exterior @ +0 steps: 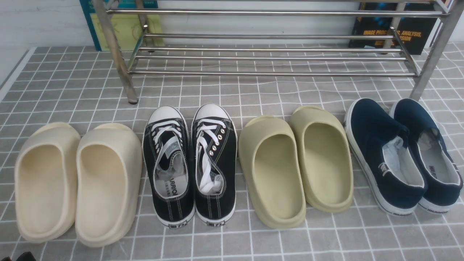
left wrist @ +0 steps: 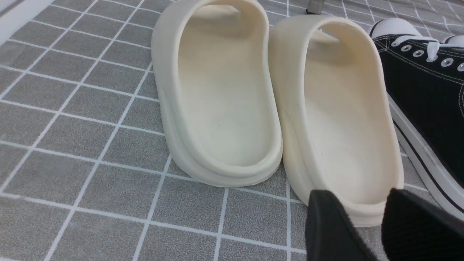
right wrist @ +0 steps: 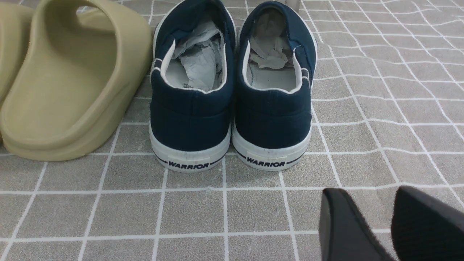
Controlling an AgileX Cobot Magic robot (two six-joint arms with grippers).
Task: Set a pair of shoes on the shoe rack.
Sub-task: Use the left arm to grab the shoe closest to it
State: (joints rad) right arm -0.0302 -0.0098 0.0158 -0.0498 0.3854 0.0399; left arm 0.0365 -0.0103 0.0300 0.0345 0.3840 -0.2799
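The two black canvas sneakers, left (exterior: 170, 206) and right (exterior: 217, 174), stand side by side on the grey checked cloth, toes toward the silver shoe rack (exterior: 268, 73) at the back. The rack's shelves hold nothing. In the left wrist view my left gripper (left wrist: 360, 194) is open and empty. It sits low, just behind the heel of a cream slipper (left wrist: 340, 108), with one black sneaker (left wrist: 427, 90) beside it. In the right wrist view my right gripper (right wrist: 369, 191) is open and empty over the cloth, behind the navy slip-ons (right wrist: 192, 119). Neither gripper touches a sneaker.
In a row from the left stand two cream slippers (exterior: 47, 181), the sneakers, two olive slippers (exterior: 275, 174) and two navy slip-ons (exterior: 380, 145). The rack's angled legs (exterior: 123, 72) stand on the cloth. Books lean on the wall behind the rack.
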